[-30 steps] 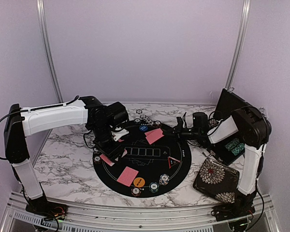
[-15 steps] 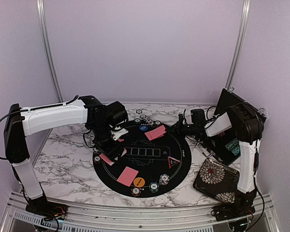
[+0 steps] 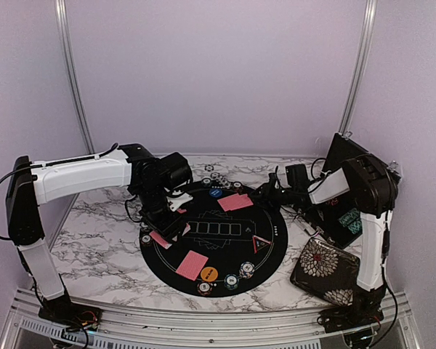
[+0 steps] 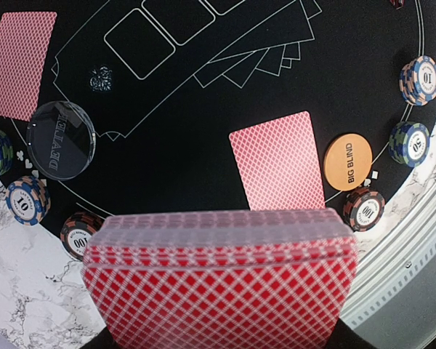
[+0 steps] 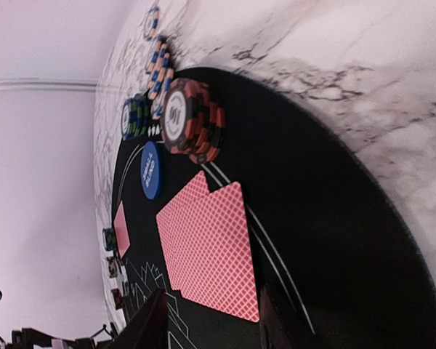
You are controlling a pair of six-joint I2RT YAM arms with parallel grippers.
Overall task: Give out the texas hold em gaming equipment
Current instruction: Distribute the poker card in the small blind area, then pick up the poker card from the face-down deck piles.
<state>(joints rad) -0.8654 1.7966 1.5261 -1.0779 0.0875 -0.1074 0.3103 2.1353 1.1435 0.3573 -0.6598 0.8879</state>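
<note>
Left arm (image 3: 80,178) extended from its base toward the centre, wrist angled downward, left gripper (image 3: 166,220) clamped on a deck of cards (image 4: 221,291). Right arm (image 3: 370,218) stood folded at the elbow, forearm reaching leftward and low, right gripper (image 5: 212,323) with fingers parted.

**Matt mat, glossy chips, marbled top**

We see a round black mat (image 3: 229,260) with a matt, cloth-like face and thin printed lines. The table top (image 3: 102,240) is smooth, marble-patterned, faintly shiny. The deck of cards (image 4: 221,291) shows smooth coated paper in a red lattice print. The poker chips (image 5: 192,120) look like hard striped plastic, the Big Blind button (image 4: 349,161) like matt orange plastic, the dealer button (image 4: 62,139) like glossy, see-through dark acrylic. The pouch (image 3: 325,273) is floral cloth; the frame rails (image 3: 203,322) are brushed metal.
</note>
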